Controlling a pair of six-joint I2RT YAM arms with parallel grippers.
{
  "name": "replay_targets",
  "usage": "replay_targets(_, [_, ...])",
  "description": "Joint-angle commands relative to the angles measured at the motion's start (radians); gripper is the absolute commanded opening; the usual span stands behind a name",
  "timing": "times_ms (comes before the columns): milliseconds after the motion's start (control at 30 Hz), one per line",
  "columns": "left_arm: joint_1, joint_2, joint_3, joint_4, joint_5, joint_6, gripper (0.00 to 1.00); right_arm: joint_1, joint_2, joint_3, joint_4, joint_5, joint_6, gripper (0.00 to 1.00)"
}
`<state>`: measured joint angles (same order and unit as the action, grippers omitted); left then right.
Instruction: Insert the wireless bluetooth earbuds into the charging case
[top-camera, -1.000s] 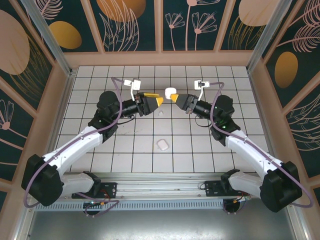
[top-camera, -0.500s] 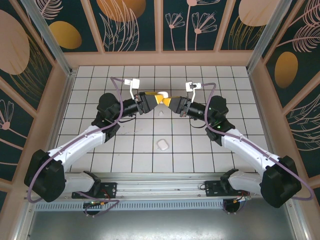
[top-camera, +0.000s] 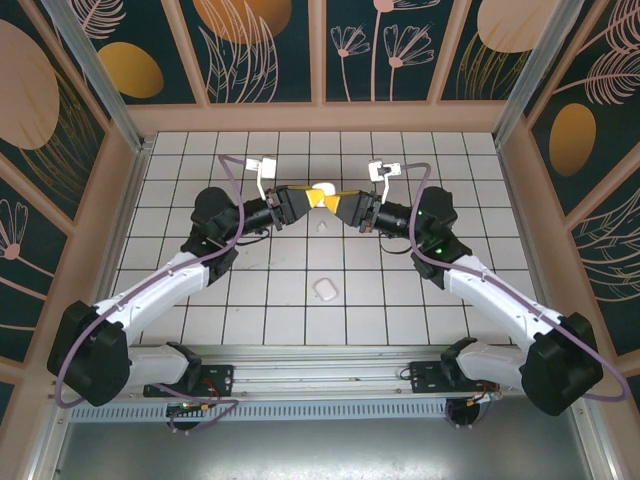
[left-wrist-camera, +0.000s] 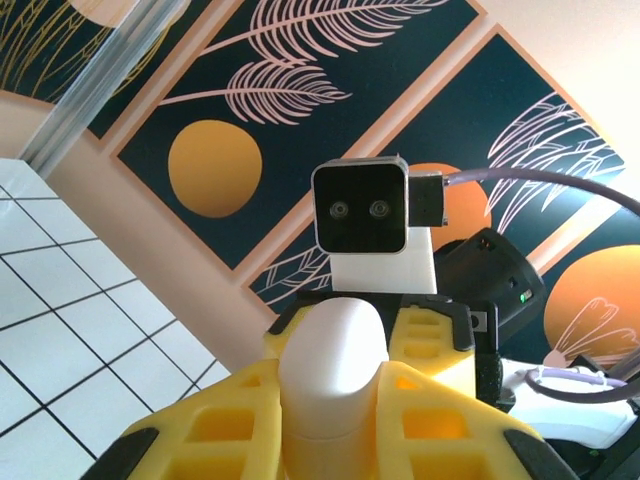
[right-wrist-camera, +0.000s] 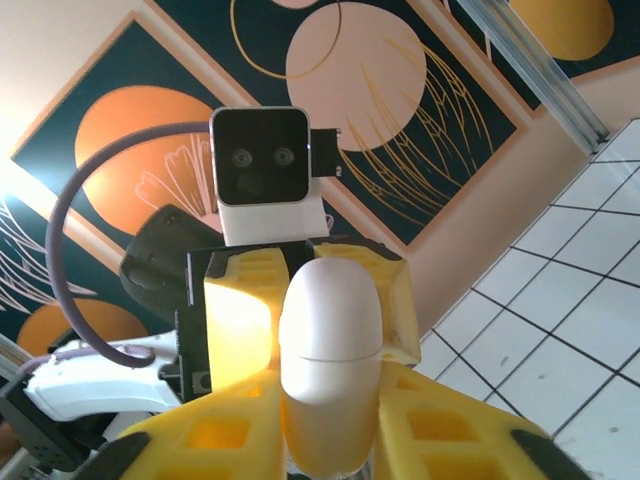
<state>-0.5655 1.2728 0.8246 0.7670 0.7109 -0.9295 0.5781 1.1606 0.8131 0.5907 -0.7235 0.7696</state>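
in the last second the left gripper (top-camera: 315, 199) has closed in and now pinches the charging case (top-camera: 322, 188) at far centre. the right gripper (top-camera: 334, 202) flanks it; we cannot tell its grip. 1 earbud (top-camera: 321, 227) lies just near, uninserted.

The table (top-camera: 200, 300) is a flat white surface ruled by thin dark lines into a grid of square tiles, with a pale wooden border (top-camera: 320, 118) along its far edge and both sides. Two things lie on it, both near the middle. A small white rounded plastic case (top-camera: 324, 290) sits toward the near edge, inside a single tile. A tiny glossy white plastic earbud (top-camera: 321, 226) lies farther back, almost straight behind the case and well apart from it.
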Motion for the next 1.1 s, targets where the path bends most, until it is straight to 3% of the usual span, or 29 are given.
replay_targets(0, [-0.011,-0.052,-0.001,-0.061,0.016,0.124,0.12,0.008,-0.035,0.086,-0.196,0.018,-0.135,0.39])
replay_targets(133, [-0.011,-0.099,0.034,-0.258,-0.004,0.310,0.10,-0.004,-0.084,0.203,-0.512,0.019,-0.336,0.63])
replay_targets(233, [-0.011,-0.115,0.100,-0.480,-0.036,0.511,0.10,-0.006,-0.080,0.340,-0.801,0.014,-0.507,0.67])
replay_targets(367, [-0.010,-0.137,0.141,-0.645,-0.057,0.684,0.11,-0.007,-0.061,0.463,-1.040,0.031,-0.634,0.63])
replay_targets(533, [-0.011,-0.172,0.137,-0.702,-0.004,0.852,0.09,0.022,-0.044,0.483,-1.115,0.042,-0.737,0.49])
replay_targets(733, [-0.011,-0.218,0.116,-0.712,0.063,0.964,0.04,0.079,-0.009,0.490,-1.165,0.078,-0.816,0.48])
replay_targets(867, [-0.011,-0.233,0.098,-0.700,0.096,0.982,0.02,0.096,-0.002,0.475,-1.146,0.045,-0.829,0.44])
replay_targets(1067, [-0.010,-0.207,0.103,-0.689,0.158,0.962,0.02,0.107,-0.008,0.446,-1.095,0.028,-0.822,0.44])
